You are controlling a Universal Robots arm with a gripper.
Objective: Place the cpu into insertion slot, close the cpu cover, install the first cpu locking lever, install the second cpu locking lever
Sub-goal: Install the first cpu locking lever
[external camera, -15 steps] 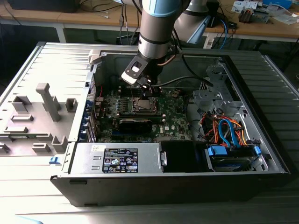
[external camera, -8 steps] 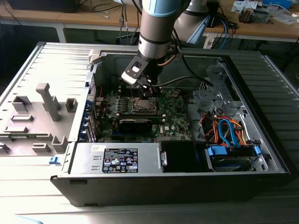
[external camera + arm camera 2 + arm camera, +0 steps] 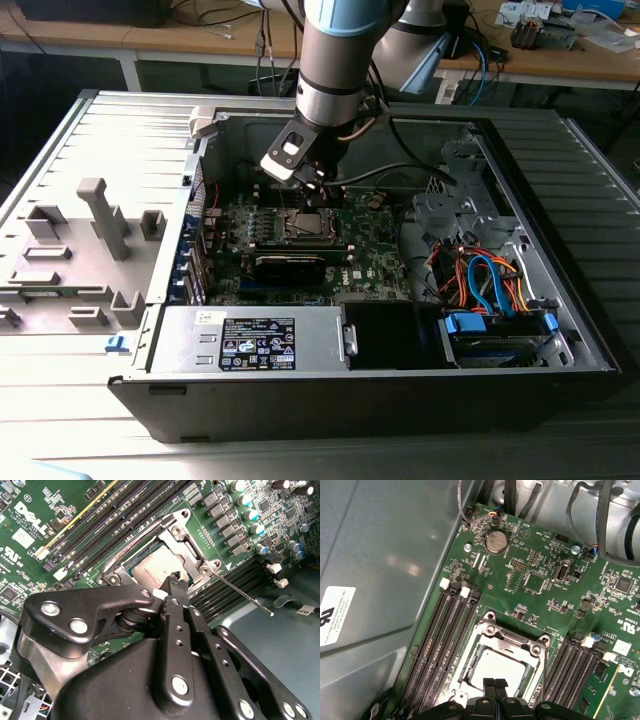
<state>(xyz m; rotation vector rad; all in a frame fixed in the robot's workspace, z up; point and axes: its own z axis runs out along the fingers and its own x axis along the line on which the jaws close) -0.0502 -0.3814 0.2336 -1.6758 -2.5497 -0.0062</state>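
The cpu [image 3: 502,666] lies flat in the insertion slot [image 3: 304,226] on the green board, its silvery face showing in both wrist views [image 3: 149,568]. The cpu cover [image 3: 514,638] lies down around it as a metal frame [image 3: 186,539]. My gripper [image 3: 495,682] is shut with nothing between its fingers, its tips just over the cover's edge [image 3: 176,579]; whether they touch it I cannot tell. One thin locking lever [image 3: 241,593] sticks out loose from the socket's corner, over the memory slots. In the exterior view my gripper [image 3: 314,192] hangs just above the socket.
Black memory slots [image 3: 449,630] flank the socket on both sides. A long black card [image 3: 290,265] sits near the socket. Case walls, a power supply [image 3: 250,340], a drive bay with coloured cables [image 3: 482,280] and a grey fixture [image 3: 95,240] surround the board.
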